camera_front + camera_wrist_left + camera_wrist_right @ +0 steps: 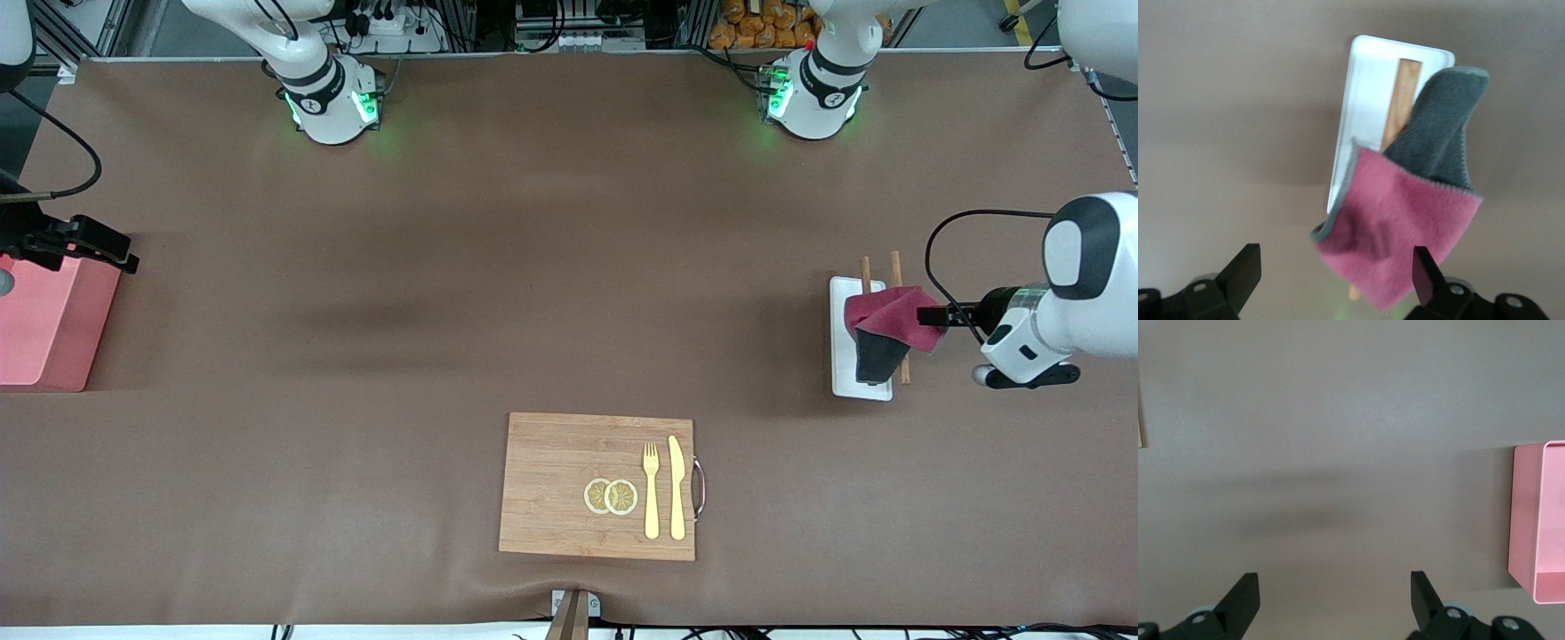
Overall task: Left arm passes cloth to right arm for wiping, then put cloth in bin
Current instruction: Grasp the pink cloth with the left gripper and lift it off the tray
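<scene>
Front view: the cloth point(889, 324) lies bunched on a white tray point(839, 356) across 2 chopsticks point(896, 267). Beside it the left gripper point(933, 316) gapes wide, holding nothing. Beside the bin point(49, 329), the right gripper point(1335, 593) gapes too.

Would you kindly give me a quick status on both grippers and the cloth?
Left gripper open, at the cloth, no grip yet. Cloth draped over chopsticks on white tray. Right gripper open, waiting beside the bin. Nothing in the way.
</scene>
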